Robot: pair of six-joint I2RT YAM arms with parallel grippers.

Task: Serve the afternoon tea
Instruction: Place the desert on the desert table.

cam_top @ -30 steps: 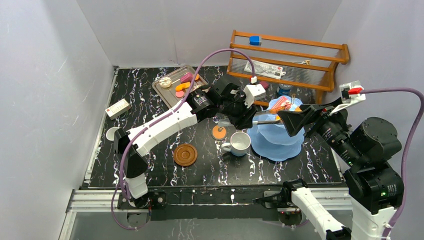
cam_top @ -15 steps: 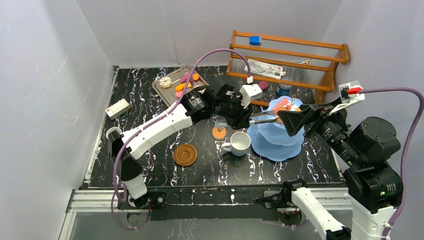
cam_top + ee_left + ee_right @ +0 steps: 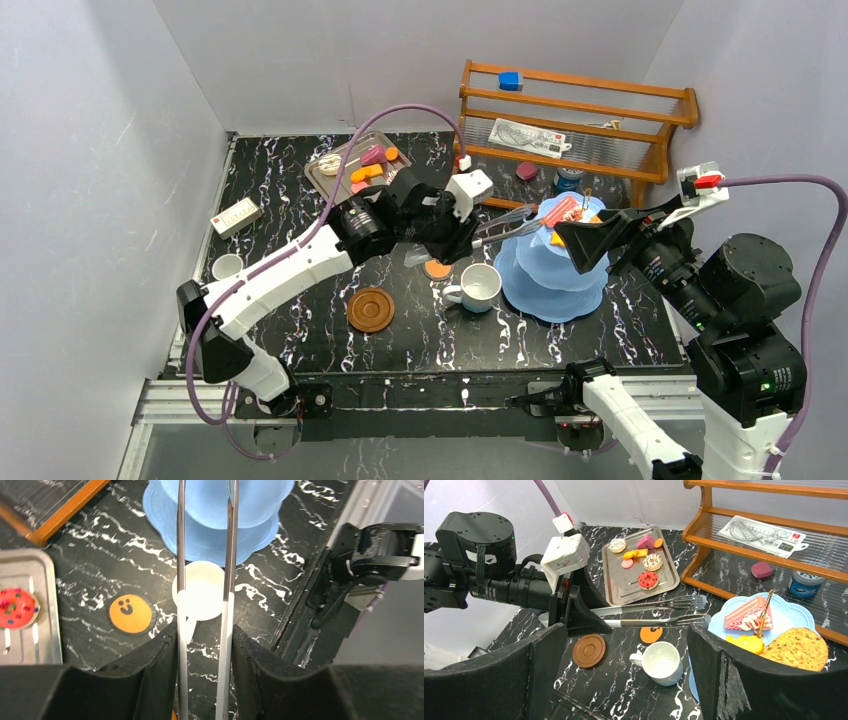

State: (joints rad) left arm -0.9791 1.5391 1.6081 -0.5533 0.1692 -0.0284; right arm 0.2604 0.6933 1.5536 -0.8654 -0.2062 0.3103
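Over the table's middle, left gripper: pinching the handle end of the silver metal tongs, one finger pressed against each arm.
Tongs: roughly level, prongs apart, pointing at the light-blue three-tier stand. The tips lie just beside its top tier, though whether they touch the rim is hard to tell.
Right gripper: fingers spread wide, hanging by the right side of the stand's top tier.
Top tier: a pink slice of cake, a small orange pastry and a round brown cookie lie together.
White mug: upright on the black marbled table, just left of the stand's base, under the tongs.
Orange smiley-face disc: flat on the table, beside the mug.
Round brown saucer: flat on the table, further left, apart from the mug.
Silver metal tray: at the far left of the table, carrying a red sprinkled donut and other small pastries.
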